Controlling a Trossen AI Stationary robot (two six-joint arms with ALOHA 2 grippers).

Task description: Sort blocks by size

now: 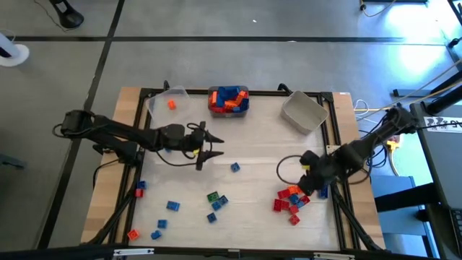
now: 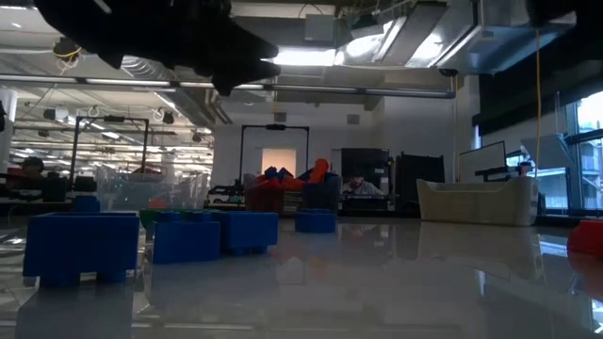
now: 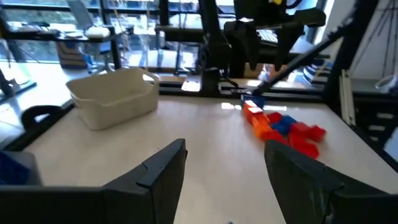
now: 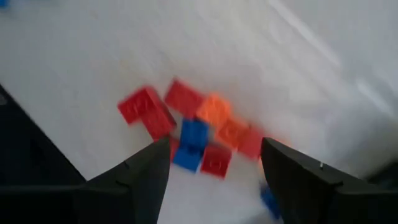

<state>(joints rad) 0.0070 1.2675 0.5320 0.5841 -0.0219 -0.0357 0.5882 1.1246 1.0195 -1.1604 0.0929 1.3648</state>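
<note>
- Right claw [image 1: 309, 186]: at roughly 4 o'clock on the bench [image 1: 260, 155], fingers spread wide, nothing between them. It hangs directly above the red-orange cluster [image 1: 290, 200], judged to be lining up a pick.
- Left claw [image 1: 204, 148]: near bench centre-left, fingers parted and empty, pointing toward 3 o'clock; no block sits beneath it, so it looks to be between placements.
- Loose blocks [image 1: 214, 202]: blue and one green, scattered from 6 to 8 o'clock, unsorted.
- Clear bin [image 1: 166, 103], 11 o'clock: one orange block inside.
- Centre bin [image 1: 229, 100], 12 o'clock: heaped with blue, red and orange blocks.
- Grey bin [image 1: 304, 112], 1 o'clock: tilted; no contents visible.
</note>
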